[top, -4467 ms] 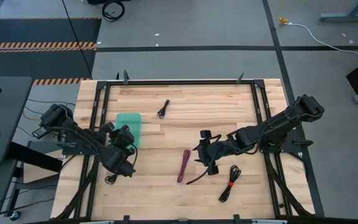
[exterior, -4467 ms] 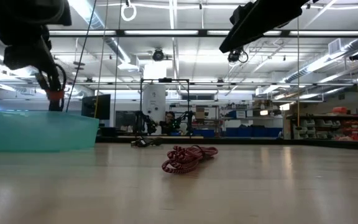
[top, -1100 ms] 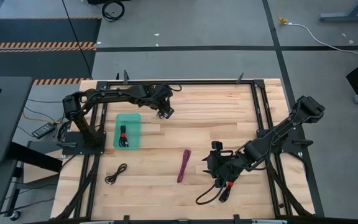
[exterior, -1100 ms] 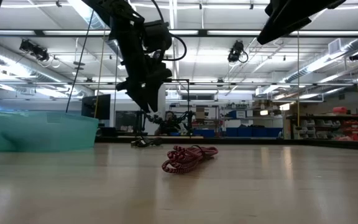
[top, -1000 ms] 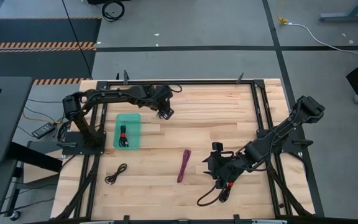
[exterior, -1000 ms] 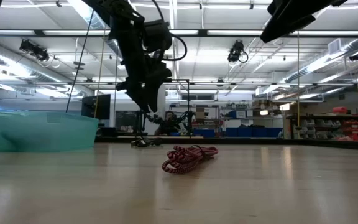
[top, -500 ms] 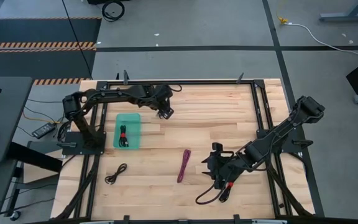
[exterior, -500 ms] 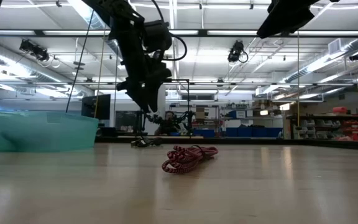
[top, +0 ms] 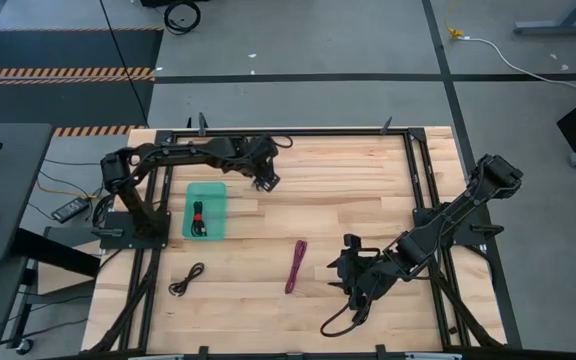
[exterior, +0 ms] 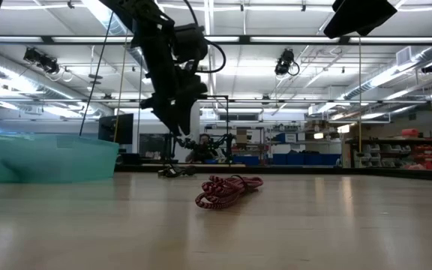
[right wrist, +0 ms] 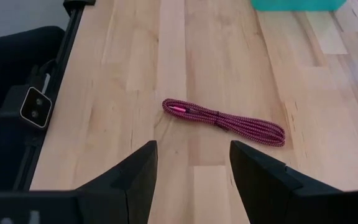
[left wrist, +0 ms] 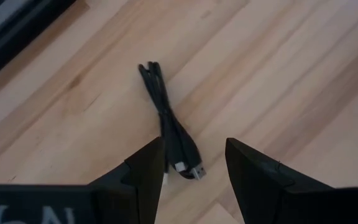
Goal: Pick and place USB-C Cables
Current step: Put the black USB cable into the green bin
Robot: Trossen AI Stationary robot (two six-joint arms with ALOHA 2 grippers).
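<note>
USB-C cables, counted in the high view: five. One black with a red tie (top: 198,217) lies in the teal tray (top: 213,190); one black (top: 185,278) at 7 o'clock on the table (top: 298,190); one magenta (top: 295,266) near centre; two under the arms. Left wrist view shows the black bundle (left wrist: 169,127) on bare wood, its plug end between the fingertips. Left gripper (left wrist: 194,165) (at 11 o'clock) is parted, holding nothing. Right gripper (right wrist: 193,163), at 5 o'clock, is parted too, empty, facing the magenta cable.

black cable (left wrist: 169,134) and magenta cable (right wrist: 224,122) lie flat, apart.
</note>
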